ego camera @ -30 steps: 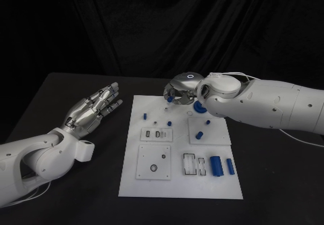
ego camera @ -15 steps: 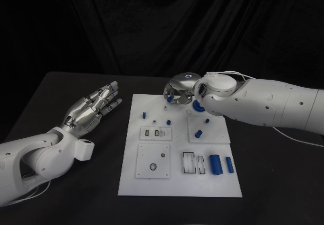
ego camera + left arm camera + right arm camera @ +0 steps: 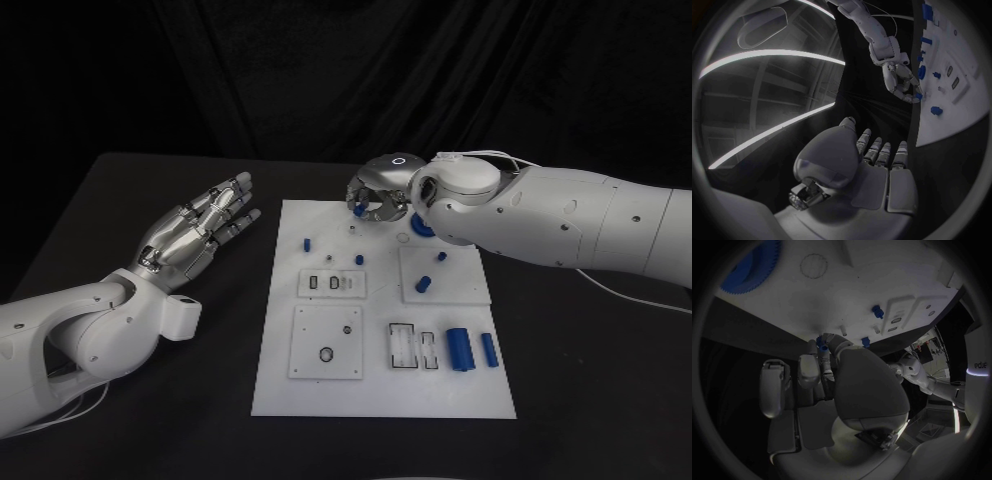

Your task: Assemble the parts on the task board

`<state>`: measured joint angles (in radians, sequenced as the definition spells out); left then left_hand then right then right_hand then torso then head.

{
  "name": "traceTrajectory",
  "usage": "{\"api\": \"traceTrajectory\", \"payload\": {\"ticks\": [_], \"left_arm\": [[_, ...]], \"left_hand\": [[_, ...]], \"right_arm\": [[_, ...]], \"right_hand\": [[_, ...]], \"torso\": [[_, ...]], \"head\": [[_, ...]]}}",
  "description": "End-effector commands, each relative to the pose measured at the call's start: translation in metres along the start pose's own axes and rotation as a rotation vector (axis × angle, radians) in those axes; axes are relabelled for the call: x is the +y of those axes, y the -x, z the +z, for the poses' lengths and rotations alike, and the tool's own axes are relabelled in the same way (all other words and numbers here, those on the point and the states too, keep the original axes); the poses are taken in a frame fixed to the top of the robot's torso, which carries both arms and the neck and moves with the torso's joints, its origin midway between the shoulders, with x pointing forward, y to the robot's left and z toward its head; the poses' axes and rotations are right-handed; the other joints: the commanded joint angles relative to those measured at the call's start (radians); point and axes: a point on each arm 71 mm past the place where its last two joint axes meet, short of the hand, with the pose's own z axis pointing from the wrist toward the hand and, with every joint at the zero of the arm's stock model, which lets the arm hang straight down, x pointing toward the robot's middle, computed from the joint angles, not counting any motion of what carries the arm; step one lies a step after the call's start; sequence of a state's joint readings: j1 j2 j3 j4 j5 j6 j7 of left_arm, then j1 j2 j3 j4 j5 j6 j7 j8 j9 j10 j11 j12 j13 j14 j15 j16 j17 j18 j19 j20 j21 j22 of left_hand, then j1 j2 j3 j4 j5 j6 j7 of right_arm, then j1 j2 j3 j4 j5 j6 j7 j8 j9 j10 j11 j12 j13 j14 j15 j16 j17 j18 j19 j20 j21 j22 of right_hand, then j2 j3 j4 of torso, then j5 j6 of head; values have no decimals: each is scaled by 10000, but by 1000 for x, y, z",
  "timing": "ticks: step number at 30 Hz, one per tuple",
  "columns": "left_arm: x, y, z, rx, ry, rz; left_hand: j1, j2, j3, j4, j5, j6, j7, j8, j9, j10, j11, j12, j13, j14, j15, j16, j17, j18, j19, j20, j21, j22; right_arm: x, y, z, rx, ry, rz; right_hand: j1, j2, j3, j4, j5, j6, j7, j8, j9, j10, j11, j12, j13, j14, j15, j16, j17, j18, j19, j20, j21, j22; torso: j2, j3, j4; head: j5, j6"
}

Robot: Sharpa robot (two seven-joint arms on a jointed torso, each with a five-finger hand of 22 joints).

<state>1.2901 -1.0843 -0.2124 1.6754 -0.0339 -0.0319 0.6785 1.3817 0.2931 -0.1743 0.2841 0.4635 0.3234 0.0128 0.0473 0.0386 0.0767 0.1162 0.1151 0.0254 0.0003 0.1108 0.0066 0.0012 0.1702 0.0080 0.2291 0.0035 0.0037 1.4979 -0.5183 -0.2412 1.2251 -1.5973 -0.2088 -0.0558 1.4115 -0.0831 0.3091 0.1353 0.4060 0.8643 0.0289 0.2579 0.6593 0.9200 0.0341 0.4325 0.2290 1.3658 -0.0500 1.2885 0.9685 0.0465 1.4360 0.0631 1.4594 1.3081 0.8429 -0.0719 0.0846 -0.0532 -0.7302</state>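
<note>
While the silver left hand [image 3: 199, 232] hovers flat and released over the black worktop [image 3: 144, 200] beside the white task board [image 3: 382, 395], the silver right hand [image 3: 381, 195] pinches a small blue peg [image 3: 359, 211] in its fingers above the board's far edge, nearer the sockets.

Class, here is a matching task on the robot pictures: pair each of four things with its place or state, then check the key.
Things:
1. left robot hand
2. right robot hand
3. blue gear
4. two blue cylinders

Places or states:
A. lying side by side on the board's near right part
B. at the board's far edge, pinching a small blue part
C. flat on the board, beside the right wrist
D. open, off the board, fingers spread

Pairs: 1-D, 2-B, 3-C, 4-A
</note>
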Motion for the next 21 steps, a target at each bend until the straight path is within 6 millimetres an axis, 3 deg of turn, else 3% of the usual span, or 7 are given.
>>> {"api": "traceTrajectory", "payload": {"ticks": [1,13,16,21], "left_arm": [[-8,-1,2,121,-1026,-49],[-8,1,2,96,-1039,-21],[-7,2,2,94,-1035,-18],[-7,2,2,100,-1031,-22]], "left_hand": [[119,-16,65,-14,32,-40,53,-33,4,-33,-2,-62,-7,-3,49,-66,-12,106,-10,56,30,13],[197,-53,117,-45,67,30,178,-18,16,-34,-41,-55,-4,0,51,-64,-11,109,0,86,38,18],[206,-49,123,-47,76,38,199,-15,17,-35,-47,-56,-4,-1,51,-64,-11,110,2,90,40,19],[229,-84,116,-69,82,43,234,-14,18,-35,-51,-55,-3,3,52,-63,-9,111,5,99,42,21]], "right_arm": [[-1,-5,1,376,-123,-27],[-5,-11,3,788,-430,-71],[-5,-11,4,834,-476,-76],[-5,-12,4,898,-531,-85]], "right_hand": [[-62,-24,48,51,-34,247,288,-158,-68,-54,101,-133,-23,-104,92,-142,-165,-1,-163,56,-132,1319],[-113,-83,105,73,-75,-148,240,-779,-406,-416,268,-452,5,-432,237,-374,-542,86,-483,201,-438,1109],[-154,-120,151,104,-69,-542,175,-1172,-651,-678,338,-583,38,-620,303,-517,-775,134,-650,259,-607,997],[-213,-163,182,139,-83,-844,125,-1511,-914,-1027,411,-718,82,-811,360,-672,-1029,178,-801,326,-779,894]], "torso": [[-5,-3,18],[-9,-38,17],[-8,-38,30],[-6,-31,32]], "head": [[-27,-14],[-36,-22],[-50,-13],[-62,-3]]}}
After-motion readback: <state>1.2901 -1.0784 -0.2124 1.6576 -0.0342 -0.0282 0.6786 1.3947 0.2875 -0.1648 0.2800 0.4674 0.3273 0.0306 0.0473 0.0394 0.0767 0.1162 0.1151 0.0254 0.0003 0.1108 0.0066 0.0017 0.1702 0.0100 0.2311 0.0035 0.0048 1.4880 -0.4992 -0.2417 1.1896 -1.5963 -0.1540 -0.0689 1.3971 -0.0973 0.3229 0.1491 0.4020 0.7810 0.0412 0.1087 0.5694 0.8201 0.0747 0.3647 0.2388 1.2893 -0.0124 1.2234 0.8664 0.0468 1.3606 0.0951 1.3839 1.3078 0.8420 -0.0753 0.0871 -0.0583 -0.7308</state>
